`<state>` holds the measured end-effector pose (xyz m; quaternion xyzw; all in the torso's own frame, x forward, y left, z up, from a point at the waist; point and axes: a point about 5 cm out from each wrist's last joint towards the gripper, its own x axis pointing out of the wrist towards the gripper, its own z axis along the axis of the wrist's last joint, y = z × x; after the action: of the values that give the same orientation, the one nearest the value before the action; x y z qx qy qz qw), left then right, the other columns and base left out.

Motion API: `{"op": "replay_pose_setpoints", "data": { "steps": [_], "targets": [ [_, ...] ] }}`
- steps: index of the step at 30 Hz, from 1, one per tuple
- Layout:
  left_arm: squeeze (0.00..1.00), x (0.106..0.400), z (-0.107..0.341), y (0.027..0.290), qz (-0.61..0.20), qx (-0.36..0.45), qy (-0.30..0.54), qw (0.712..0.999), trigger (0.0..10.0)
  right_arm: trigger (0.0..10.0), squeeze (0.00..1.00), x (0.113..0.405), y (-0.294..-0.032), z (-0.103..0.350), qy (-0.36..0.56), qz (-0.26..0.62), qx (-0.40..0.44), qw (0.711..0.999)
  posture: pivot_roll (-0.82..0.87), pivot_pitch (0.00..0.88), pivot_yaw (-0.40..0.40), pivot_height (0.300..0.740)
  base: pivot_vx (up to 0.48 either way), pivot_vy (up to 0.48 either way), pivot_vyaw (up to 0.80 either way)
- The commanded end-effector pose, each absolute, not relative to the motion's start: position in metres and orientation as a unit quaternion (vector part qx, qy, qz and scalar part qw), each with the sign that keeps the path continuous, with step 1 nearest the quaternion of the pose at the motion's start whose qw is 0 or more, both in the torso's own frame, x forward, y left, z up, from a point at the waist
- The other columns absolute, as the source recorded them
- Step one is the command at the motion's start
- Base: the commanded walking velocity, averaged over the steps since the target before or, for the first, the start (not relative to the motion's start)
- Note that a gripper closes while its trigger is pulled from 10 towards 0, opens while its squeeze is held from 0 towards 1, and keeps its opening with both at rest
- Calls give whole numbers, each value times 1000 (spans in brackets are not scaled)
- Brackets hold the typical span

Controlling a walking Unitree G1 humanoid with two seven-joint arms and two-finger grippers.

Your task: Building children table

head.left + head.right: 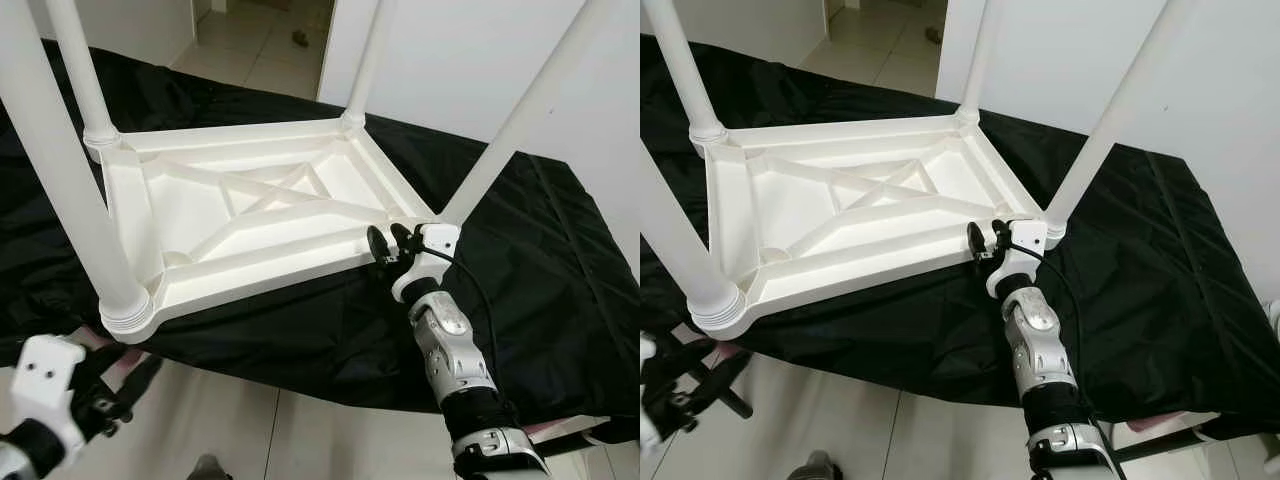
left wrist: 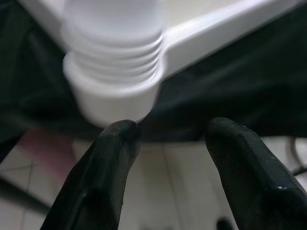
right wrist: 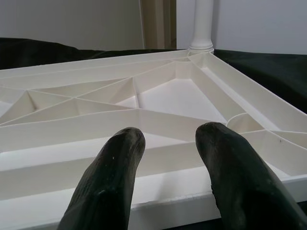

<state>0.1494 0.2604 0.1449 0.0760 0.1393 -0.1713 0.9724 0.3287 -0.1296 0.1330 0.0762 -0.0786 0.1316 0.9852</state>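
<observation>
A white table (image 1: 250, 215) lies upside down on the surface (image 1: 540, 260), which is draped in black cloth, its four legs pointing up. The right claw (image 1: 390, 243) sits at the table's near edge by the near right leg (image 1: 520, 125), fingers (image 3: 110, 182) apart, holding nothing. The left claw (image 2: 165, 158) hangs just below the surface's near left corner, under the near left leg's threaded socket (image 1: 128, 310), open and empty.

White plastic children table (image 1: 250, 215) upside down on black cloth (image 1: 540, 270), four legs up. Right hand (image 1: 388, 245) at table rim near corner. Left hand (image 1: 105, 395) below near corner leg (image 1: 60, 190).
</observation>
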Motion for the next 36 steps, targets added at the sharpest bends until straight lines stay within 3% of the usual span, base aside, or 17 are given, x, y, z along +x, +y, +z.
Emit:
{"op": "replay_pose_setpoints", "data": {
  "steps": [1,13,16,23,26,31,36],
  "targets": [
    [0,144,143,266,-217,59,155,962,10000,10000,0,329,-133,130,-78,122,76,986,253,53,-116,740,0,0,0],
    [0,152,148,300,-161,76,163,970,10000,10000,0,329,-129,129,-78,119,75,987,238,50,-108,740,0,0,0],
    [0,174,152,313,-105,78,129,983,10000,10000,0,329,-133,120,-55,73,49,995,225,48,-104,740,0,0,0],
    [0,222,158,297,-93,75,62,991,10000,10000,0,328,-148,105,-11,-11,8,1000,191,40,-98,740,0,0,0],
    [0,222,158,297,-93,75,62,991,10000,10000,0,328,-148,105,-11,-11,8,1000,191,40,-98,740,0,0,0],
    [0,251,156,270,-143,62,42,987,10000,10000,0,326,-158,99,1,-39,-2,999,157,31,-89,740,0,0,0],
    [0,260,157,259,-161,57,34,985,10000,10000,0,325,-162,97,6,-52,-6,999,146,26,-83,740,0,0,0]
  ]
}}
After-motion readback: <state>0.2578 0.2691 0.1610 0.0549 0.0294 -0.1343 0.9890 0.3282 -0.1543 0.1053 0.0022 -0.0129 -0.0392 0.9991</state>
